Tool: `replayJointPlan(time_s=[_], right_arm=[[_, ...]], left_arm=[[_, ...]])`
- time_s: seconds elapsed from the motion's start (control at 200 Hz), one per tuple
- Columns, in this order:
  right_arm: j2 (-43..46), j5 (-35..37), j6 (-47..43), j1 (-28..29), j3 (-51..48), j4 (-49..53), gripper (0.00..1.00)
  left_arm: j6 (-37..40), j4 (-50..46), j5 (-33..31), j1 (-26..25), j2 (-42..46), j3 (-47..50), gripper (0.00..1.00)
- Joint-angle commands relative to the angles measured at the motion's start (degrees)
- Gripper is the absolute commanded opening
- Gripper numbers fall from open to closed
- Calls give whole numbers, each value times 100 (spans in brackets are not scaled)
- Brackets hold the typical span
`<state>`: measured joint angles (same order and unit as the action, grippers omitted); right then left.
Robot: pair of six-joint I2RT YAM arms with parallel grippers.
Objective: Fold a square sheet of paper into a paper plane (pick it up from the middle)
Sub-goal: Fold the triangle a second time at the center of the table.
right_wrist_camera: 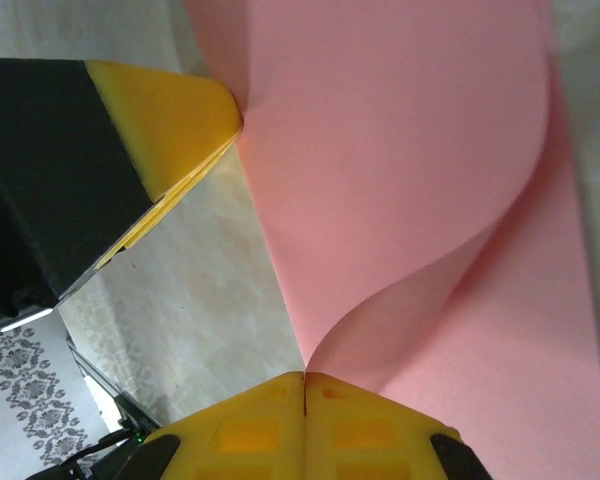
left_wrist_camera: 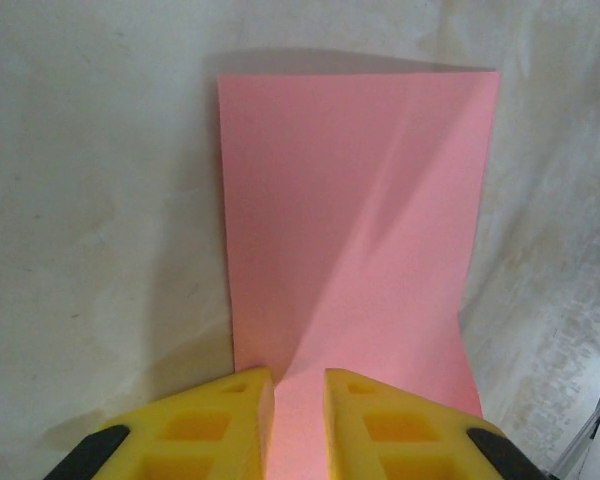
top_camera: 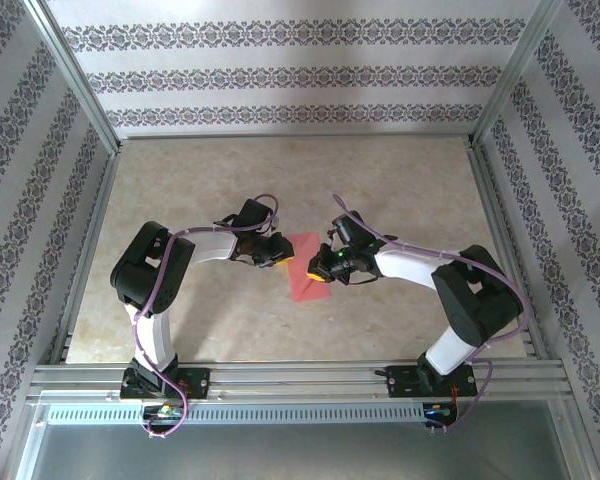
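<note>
The square sheet of paper is pink-red and sits mid-table between both arms. My left gripper is at its left edge. In the left wrist view its yellow fingers stand a narrow gap apart, and the paper runs up into that gap with a diagonal bend. My right gripper is on the sheet's right side. In the right wrist view its jaws meet tightly on the paper's edge, and the sheet curls up in a wave. The left gripper's finger touches the same edge farther along.
The beige marbled table is enclosed by aluminium frame posts and patterned walls. A metal rail carrying both arm bases runs along the near edge. Open tabletop lies behind and to both sides of the paper.
</note>
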<state>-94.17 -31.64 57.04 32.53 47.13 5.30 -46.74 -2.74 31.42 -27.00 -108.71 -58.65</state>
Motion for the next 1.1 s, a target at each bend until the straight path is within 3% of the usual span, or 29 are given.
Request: replayJointPlan(time_s=[0.0,0.545,1.094], right_arm=[[-243,-46,-78,102,202,-148,0],[-844,367,63,203,486,-417,0],[-1087,303,54,235,636,-500,0]], left_arm=[[137,-343,-77,-55,-170,-31,22],[112,-403,-171,-57,-169,28,21],[113,-414,-145,-55,-209,12,20]])
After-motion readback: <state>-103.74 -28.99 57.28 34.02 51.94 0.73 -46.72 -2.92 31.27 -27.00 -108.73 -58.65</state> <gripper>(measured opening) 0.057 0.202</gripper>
